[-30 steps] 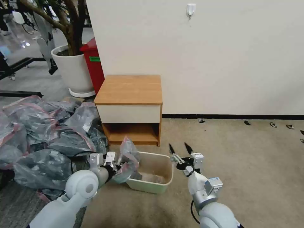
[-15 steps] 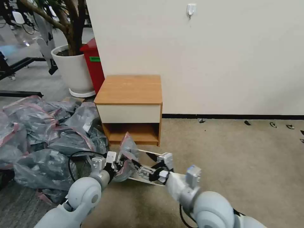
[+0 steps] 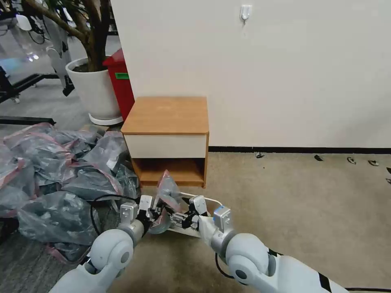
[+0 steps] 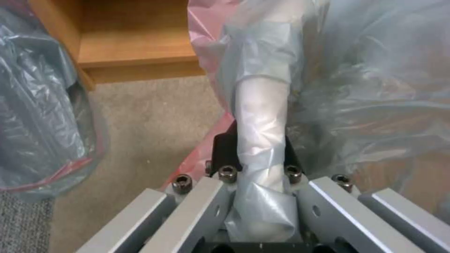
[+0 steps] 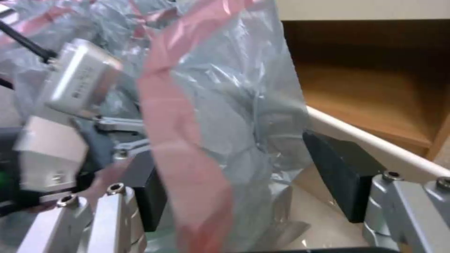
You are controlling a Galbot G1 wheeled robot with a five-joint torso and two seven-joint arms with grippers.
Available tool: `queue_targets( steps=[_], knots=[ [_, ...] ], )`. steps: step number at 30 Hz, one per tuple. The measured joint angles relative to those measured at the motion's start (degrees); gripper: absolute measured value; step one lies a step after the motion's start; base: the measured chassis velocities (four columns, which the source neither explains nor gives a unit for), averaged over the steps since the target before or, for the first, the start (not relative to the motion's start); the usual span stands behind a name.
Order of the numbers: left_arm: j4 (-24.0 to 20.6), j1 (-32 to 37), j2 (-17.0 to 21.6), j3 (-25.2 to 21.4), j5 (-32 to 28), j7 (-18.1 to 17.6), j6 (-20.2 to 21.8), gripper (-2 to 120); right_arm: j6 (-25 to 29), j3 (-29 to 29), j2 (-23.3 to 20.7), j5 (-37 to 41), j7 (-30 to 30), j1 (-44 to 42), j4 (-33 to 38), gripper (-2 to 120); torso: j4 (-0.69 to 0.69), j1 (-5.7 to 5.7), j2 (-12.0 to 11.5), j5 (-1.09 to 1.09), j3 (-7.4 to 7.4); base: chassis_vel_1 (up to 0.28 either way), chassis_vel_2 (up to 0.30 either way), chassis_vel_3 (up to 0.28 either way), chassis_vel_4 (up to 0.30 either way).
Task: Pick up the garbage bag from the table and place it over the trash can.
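While both arms reach forward low over the carpet, the left gripper [image 3: 157, 212] pinches a twisted fold of the garbage bag [image 3: 168, 194]; in the left wrist view that pale strand of plastic [image 4: 261, 140] runs up between its fingers, which are pressed tight against it from both sides. The right gripper [image 3: 179, 216] has its wrist turned toward the left one, and the two sit just beside each other at the near left side of the trash can [image 3: 203, 200]. The right gripper's jaws are spread wide: in the right wrist view the black pads [image 5: 338, 168] stand apart, with the bag's grey film and its pink-red rim band [image 5: 180, 147] hanging between them, the plastic not clamped. The left gripper's silver body [image 5: 70, 105] shows just beyond the band in that view.

The bag stands bunched and upright above the two grippers, its pink edge rising to a point, partly over the near left corner of the trash can, of which only the cream rim shows.

Behind stands the bench [image 3: 167, 115], its light-brown top bare and its open shelf [image 3: 173, 171] facing the robot. To the left a heap of grey bags [image 3: 53, 171] spreads over the floor. Farther back are a red bin [image 3: 120, 83] and a white planter [image 3: 91, 91] against the wall.
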Motion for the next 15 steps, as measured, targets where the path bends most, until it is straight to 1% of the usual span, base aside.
queue_targets(
  steps=[3,5,7,9,10,14,15],
  knots=[
    [0.2,-0.2,0.1,0.2,0.0,0.0,0.0,3,-0.2,-0.4,0.4,0.7,0.7,0.9,-0.7,68,0.0,0.0,0.0,0.0,0.0,0.0,0.0,0.0,0.0],
    [0.3,-0.3,0.1,0.4,0.0,0.0,0.0,3,-0.4,-0.8,0.6,1.0,1.1,1.7,-1.3,63,0.0,0.0,0.0,0.0,0.0,0.0,0.0,0.0,0.0],
    [0.3,-0.4,0.1,0.4,0.0,0.0,0.0,3,-0.4,-0.8,0.6,1.0,1.2,1.8,-1.5,62,0.0,0.0,0.0,0.0,0.0,0.0,0.0,0.0,0.0],
    [0.4,-0.4,0.1,0.6,-0.1,0.0,0.0,3,-0.4,-1.1,0.7,1.0,1.4,2.3,-2.2,48,0.0,0.0,0.0,0.0,0.0,0.0,0.0,0.0,0.0],
    [0.4,-0.4,0.1,0.6,-0.1,0.0,0.0,3,-0.4,-1.1,0.7,1.0,1.4,2.3,-2.2,48,0.0,0.0,0.0,0.0,0.0,0.0,0.0,0.0,0.0],
    [0.4,-0.5,0.0,0.7,-0.1,0.0,0.0,3,-0.4,-1.7,1.0,0.9,1.6,2.4,-2.8,30,0.0,0.0,0.0,0.0,0.0,0.0,0.0,0.0,0.0],
    [0.4,-0.5,0.0,0.7,-0.1,0.0,0.0,3,-0.4,-1.7,1.0,0.9,1.6,2.4,-2.8,30,0.0,0.0,0.0,0.0,0.0,0.0,0.0,0.0,0.0]
  ],
)
